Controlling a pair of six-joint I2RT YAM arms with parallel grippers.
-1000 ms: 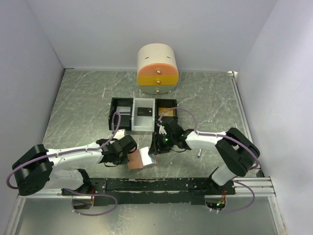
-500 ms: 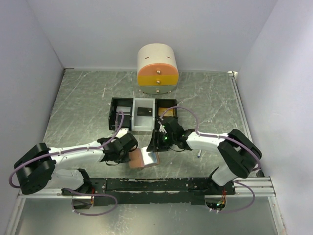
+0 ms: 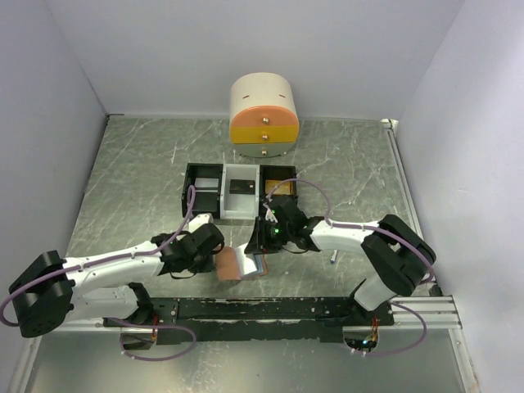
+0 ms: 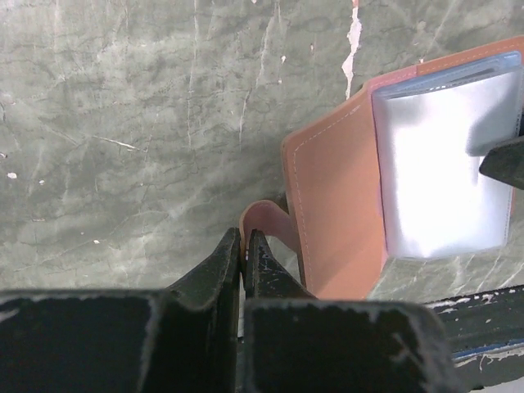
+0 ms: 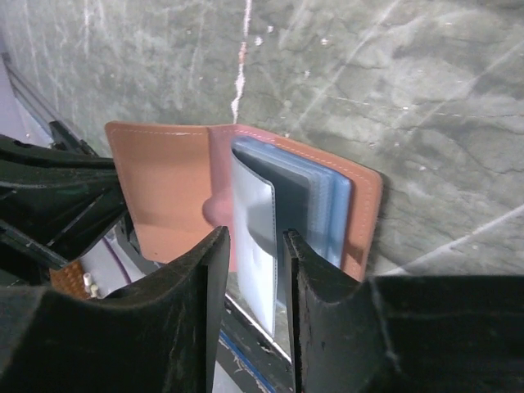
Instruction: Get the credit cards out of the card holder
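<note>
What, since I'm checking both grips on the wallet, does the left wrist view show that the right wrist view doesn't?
Only the left wrist view: the left gripper pinched shut on the strap of the wallet. Only the right wrist view: the right gripper, jaws apart on either side of a clear sleeve, with more sleeves stacked behind it. Both: the open tan wallet lying on the grey table.

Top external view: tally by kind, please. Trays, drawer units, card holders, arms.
trays: 3 (left black tray, white tray, right black tray)
drawer unit: 1
card holder: 1
arms: 2 (left arm, right arm)
total: 7
</note>
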